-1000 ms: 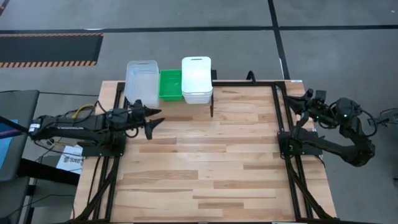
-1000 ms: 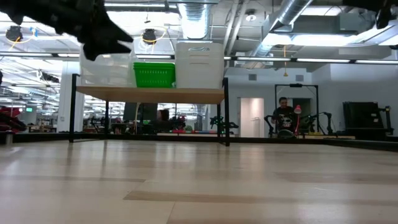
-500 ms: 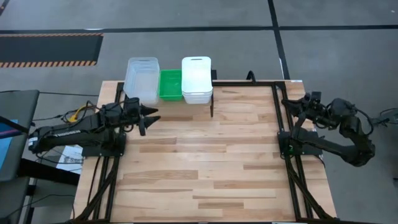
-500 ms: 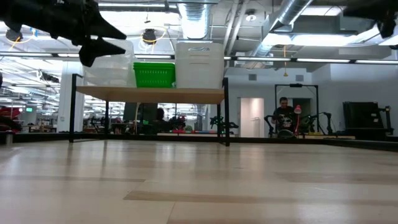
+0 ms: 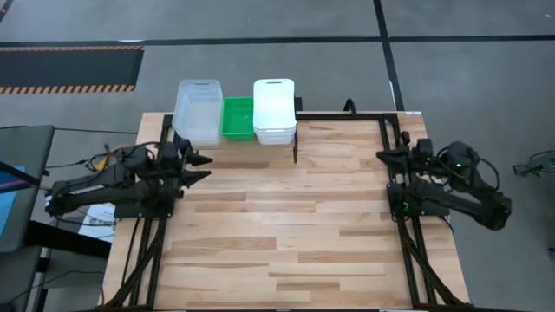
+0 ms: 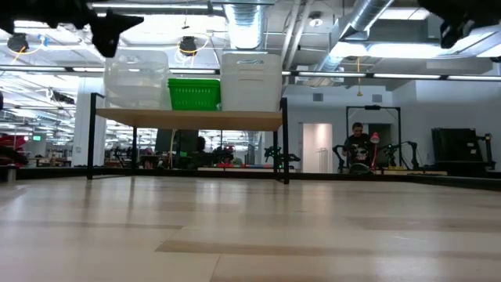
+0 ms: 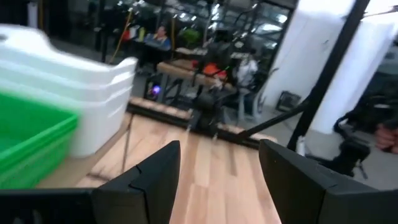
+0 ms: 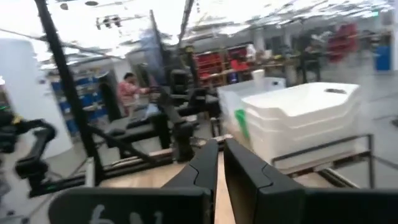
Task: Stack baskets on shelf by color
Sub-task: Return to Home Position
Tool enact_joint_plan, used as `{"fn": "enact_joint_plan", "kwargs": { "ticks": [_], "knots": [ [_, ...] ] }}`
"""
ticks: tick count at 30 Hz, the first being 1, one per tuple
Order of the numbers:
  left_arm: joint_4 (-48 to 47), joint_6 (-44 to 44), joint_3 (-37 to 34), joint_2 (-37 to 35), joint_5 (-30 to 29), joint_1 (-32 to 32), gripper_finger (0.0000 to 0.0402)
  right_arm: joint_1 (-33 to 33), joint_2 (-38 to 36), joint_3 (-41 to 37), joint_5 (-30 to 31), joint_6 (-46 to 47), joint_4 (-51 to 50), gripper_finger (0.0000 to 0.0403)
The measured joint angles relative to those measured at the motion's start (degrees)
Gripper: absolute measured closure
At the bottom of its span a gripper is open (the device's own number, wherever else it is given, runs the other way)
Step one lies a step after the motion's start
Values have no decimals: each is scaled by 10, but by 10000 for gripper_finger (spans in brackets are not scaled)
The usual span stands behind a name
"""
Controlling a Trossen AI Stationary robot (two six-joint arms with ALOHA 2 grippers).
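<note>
An open-plan robotics lab or workshop: bare silver ducts (image 6: pixel 244 23) and pipes (image 6: pixel 368 22) overhead, a person (image 6: pixel 358 146) at a far workstation beyond the surface (image 6: pixel 235 235) toward 1 o'clock, grey concrete floor (image 5: pixel 477 52) with hazard-striped tape (image 5: pixel 69 87) at 10 o'clock

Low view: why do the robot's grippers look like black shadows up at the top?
In the low view, bright ceiling lamps shine from behind, so the left gripper and right gripper show as dark outlines, while the clear baskets glow with that light. In the high view, light falls evenly, with no such glare.
</note>
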Motion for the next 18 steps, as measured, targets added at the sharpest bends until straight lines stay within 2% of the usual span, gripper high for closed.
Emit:
{"fn": "enact_joint_plan", "kwargs": {
  "ticks": [2, 6, 9, 11, 14, 18],
  "knots": [
    [-38, 4, -1, -20, -11, -4, 194, 9, -1, -7, -4, -2, 13, 351],
    [-44, 24, -22, -67, -15, -11, 194, 27, 0, -43, -6, 7, 20, 351],
    [-36, 11, -59, -106, -12, -23, 194, 44, -1, -71, -10, 6, 61, 351],
    [-5, -2, -94, -130, -2, -33, 194, 58, 0, -110, -17, 19, 88, 351],
    [63, -18, -152, -161, 2, -52, 194, 82, -1, -165, -23, 31, 187, 351],
    [134, -32, -212, -155, 1, -77, 194, 109, 0, -245, -19, 46, 284, 351]
  ]
}}
